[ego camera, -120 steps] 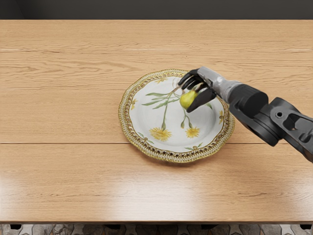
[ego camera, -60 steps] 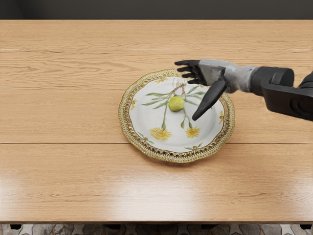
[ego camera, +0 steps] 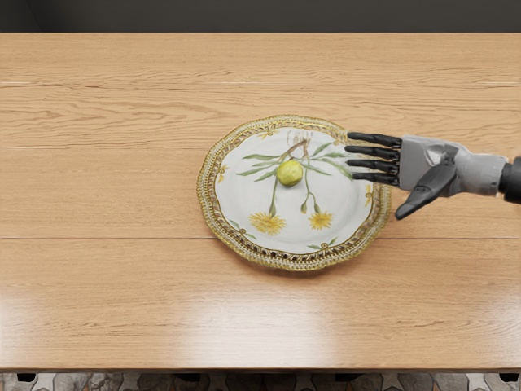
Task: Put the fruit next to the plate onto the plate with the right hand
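A wooden surface (ego camera: 106,269) fills nearly the whole view, running from the left edge to the right edge. It is light, warm-toned wood made of long boards laid side to side, with the grain running across. A thin dark seam crosses it a little below the middle, and a fainter one shows nearer the far edge. The nearest board has soft pale patches of shine. Beyond the far edge lies a plain dark wall (ego camera: 260,15). Below the near edge a narrow strip of floor (ego camera: 244,381) shows, mottled like grey and brown stone.
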{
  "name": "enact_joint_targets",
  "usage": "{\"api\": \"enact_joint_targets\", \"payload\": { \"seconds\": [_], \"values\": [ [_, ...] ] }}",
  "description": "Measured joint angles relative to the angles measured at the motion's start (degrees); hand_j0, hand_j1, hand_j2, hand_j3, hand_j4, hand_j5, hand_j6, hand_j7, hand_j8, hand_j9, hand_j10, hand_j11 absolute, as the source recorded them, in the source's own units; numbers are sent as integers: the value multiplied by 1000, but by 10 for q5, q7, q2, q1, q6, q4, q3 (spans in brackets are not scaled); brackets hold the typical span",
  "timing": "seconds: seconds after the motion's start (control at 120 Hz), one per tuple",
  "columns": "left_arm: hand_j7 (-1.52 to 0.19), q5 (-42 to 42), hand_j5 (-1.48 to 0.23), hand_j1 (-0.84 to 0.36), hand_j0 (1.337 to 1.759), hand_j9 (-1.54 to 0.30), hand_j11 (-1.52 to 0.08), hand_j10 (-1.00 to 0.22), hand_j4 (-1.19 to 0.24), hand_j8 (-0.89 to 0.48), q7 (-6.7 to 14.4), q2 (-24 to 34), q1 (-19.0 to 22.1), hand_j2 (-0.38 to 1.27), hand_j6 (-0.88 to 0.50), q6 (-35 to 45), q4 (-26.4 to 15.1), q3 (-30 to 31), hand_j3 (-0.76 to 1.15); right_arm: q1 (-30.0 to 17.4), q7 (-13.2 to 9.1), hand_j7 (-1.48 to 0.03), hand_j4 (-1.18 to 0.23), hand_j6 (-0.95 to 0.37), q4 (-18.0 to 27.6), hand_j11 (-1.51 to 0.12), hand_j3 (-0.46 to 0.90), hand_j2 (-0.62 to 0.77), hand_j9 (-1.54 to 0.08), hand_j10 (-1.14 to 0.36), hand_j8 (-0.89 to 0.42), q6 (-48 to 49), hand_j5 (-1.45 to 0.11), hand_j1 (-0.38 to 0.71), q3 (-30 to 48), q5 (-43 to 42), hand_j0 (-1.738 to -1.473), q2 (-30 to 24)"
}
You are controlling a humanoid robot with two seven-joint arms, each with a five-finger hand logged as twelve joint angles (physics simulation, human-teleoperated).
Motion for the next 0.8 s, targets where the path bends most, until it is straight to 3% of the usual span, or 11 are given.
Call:
{"api": "enact_joint_targets", "payload": {
  "seconds": [0.217, 0.483, 0.8],
  "values": [
    [0, 0, 0, 349, 1658, 0, 0, -2, -2, -3, 0, 0, -5, 1, -3, 0, 0, 0, 0, -50, 1, -2, 0, 0, -52, -2, 0, 2, -2, 0, 0, 2, -2, -348, 51, 47, -1658, -22],
    [0, 0, 0, 349, 1658, 0, 0, -2, -2, -3, 0, 0, -2, 1, -3, 0, 0, 0, 0, -66, 1, 0, 0, 2, -62, 0, 0, 1, 0, 1, 2, 2, 0, -349, 82, 84, -1658, -65],
    [0, 0, 0, 349, 1658, 0, 0, -2, -2, -3, 0, 0, -2, 1, -3, 0, 0, -1, 0, -68, 1, 0, 0, 3, -64, 0, 0, 1, 0, 2, 2, 2, 0, -349, 86, 92, -1658, -74]
  ]
}}
